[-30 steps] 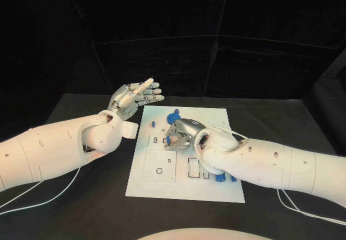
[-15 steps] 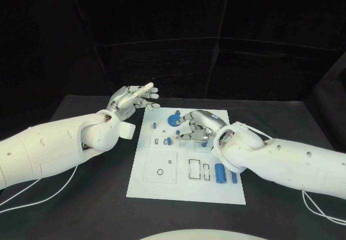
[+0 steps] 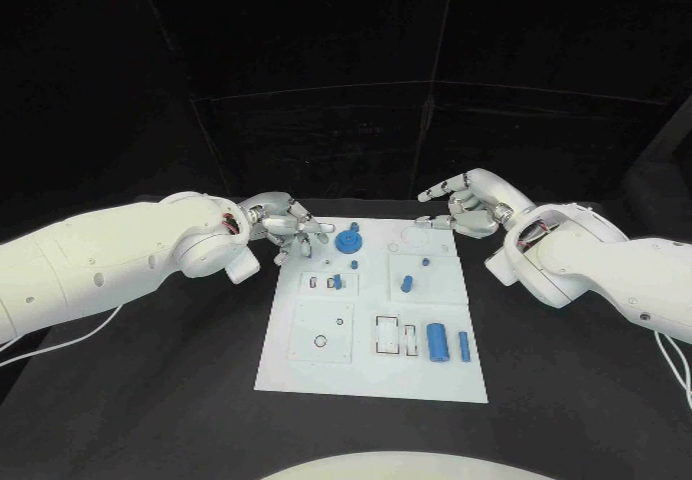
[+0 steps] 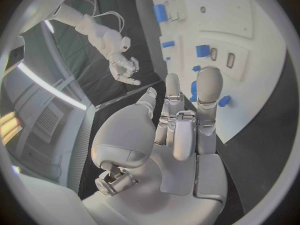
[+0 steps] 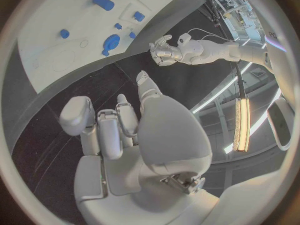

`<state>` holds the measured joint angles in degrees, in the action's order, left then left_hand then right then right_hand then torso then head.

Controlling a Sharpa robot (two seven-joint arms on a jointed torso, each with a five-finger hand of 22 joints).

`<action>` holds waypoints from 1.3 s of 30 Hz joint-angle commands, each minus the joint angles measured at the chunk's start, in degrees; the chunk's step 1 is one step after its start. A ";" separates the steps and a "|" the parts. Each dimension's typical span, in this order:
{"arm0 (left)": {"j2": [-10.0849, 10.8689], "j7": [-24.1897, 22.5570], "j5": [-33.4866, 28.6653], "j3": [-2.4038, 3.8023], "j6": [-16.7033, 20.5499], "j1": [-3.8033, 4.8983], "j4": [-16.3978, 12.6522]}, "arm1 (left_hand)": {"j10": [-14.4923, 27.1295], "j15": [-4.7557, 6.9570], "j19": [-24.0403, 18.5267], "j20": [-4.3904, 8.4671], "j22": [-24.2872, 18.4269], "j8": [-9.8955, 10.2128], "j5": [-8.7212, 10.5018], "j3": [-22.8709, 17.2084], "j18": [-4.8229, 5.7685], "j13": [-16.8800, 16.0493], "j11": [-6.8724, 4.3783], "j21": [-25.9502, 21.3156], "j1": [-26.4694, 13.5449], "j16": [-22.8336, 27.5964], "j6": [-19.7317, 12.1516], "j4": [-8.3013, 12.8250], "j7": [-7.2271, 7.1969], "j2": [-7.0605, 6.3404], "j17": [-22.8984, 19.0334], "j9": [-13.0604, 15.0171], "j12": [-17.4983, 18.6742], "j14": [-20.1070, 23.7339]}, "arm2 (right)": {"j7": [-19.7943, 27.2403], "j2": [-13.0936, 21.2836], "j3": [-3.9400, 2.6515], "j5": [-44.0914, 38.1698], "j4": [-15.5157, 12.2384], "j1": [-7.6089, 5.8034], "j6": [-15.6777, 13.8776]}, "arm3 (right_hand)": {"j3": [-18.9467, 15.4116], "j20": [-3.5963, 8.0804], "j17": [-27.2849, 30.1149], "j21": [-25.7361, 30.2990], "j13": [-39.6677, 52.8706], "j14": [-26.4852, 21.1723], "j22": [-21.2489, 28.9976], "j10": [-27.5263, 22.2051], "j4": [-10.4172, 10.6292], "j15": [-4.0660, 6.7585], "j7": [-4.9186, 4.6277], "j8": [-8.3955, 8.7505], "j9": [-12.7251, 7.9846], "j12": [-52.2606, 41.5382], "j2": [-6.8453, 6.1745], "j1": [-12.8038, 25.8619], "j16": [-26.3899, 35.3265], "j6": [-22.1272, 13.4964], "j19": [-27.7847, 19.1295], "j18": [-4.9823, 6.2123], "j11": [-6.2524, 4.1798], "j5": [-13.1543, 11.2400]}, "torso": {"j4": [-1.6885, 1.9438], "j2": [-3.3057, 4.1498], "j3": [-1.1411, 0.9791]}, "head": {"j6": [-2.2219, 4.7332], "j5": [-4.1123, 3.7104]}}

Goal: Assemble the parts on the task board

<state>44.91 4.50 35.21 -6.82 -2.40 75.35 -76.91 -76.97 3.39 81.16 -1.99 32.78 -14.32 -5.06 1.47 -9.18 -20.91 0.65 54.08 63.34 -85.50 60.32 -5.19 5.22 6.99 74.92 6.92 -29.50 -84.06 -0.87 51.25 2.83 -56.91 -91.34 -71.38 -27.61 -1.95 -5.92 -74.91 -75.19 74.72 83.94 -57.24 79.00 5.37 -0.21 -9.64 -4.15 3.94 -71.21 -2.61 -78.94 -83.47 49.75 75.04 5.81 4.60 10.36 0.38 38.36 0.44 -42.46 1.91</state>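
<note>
Task board (image 3: 325, 345) lies between both robot hands; left robot hand (image 3: 293, 232) at its far-left corner and right robot hand (image 3: 464, 205) past its far-right corner are empty, fingers spread.

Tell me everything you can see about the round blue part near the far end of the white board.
The round blue part is a flat disc, plastic by its look, with a small raised piece at its far edge. It lies on the task board near the far left corner, in the right wrist view too. The left robot hand is close beside it, fingers apart, holding nothing; contact cannot be told. The right robot hand is well away.
</note>
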 commanded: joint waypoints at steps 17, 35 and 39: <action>-8.51 29.20 16.35 0.03 -12.81 1.99 3.58 | 1.78 1.67 2.41 1.04 25.26 -22.28 1.15 8.99 3.80 -35.59 -2.13 18.54 -0.20 -4.24 -7.40 -11.35 -2.21 -1.80 14.42 13.92 -35.96 -5.79 | -3.05 -0.07 0.00 4.36 1.55 -0.48 2.69 | -2.53 0.04 -2.07 1.02 -0.03 3.21 1.13 -0.11 0.76 0.41 0.17 -0.63 0.07 -0.11 -0.04 0.52 0.82 1.06 -0.53 0.51 -0.28 0.69 | -0.16 -0.46 -0.15 | -0.88 0.29; -13.61 31.71 16.48 0.02 -16.78 2.13 5.37 | 2.15 1.67 2.17 1.00 26.65 -25.27 0.77 10.48 3.92 -36.32 -1.97 19.48 0.75 -4.36 -9.88 -10.95 -2.31 -1.76 14.73 16.42 -37.03 -5.86 | -4.52 -1.19 0.00 3.06 2.16 -0.49 3.30 | -3.33 0.15 -1.88 1.33 -0.11 3.21 1.52 -0.06 0.96 0.52 0.26 -0.76 0.05 -0.15 0.09 0.32 1.03 1.24 -0.54 0.56 -0.38 1.95 | -0.16 -0.38 -0.05 | -1.41 0.20; -14.28 32.41 16.48 0.02 -17.79 2.13 5.81 | 2.30 1.66 2.15 1.00 26.62 -25.30 0.77 10.49 3.91 -36.04 -1.96 19.46 0.79 -4.34 -9.95 -10.94 -2.30 -1.76 14.67 16.46 -36.84 -5.85 | -4.59 -1.35 0.00 2.69 2.23 -0.48 3.48 | -3.56 0.18 -1.80 1.43 -0.13 3.20 1.64 -0.04 1.08 0.54 0.28 -0.77 0.03 -0.17 0.19 0.29 1.11 1.24 -0.53 0.57 -0.40 2.47 | -0.08 -0.35 -0.06 | -1.47 0.09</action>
<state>30.78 35.31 51.22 -6.84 -17.73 77.37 -71.23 -75.12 4.71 83.58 -0.91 59.38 -39.40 -4.00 11.84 -6.19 -57.02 -1.33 73.23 63.62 -89.64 50.66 -16.27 2.86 5.12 74.93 23.34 -66.30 -83.95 -5.14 49.96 2.86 -53.41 -89.07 -71.73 -24.77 -5.16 -5.71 -74.90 -74.05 74.66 83.94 -55.62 79.01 6.52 -0.21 -9.23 -4.61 3.91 -71.22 -2.62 -78.94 -82.64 50.55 74.83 5.79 4.61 12.69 0.25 37.99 0.38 -43.91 2.03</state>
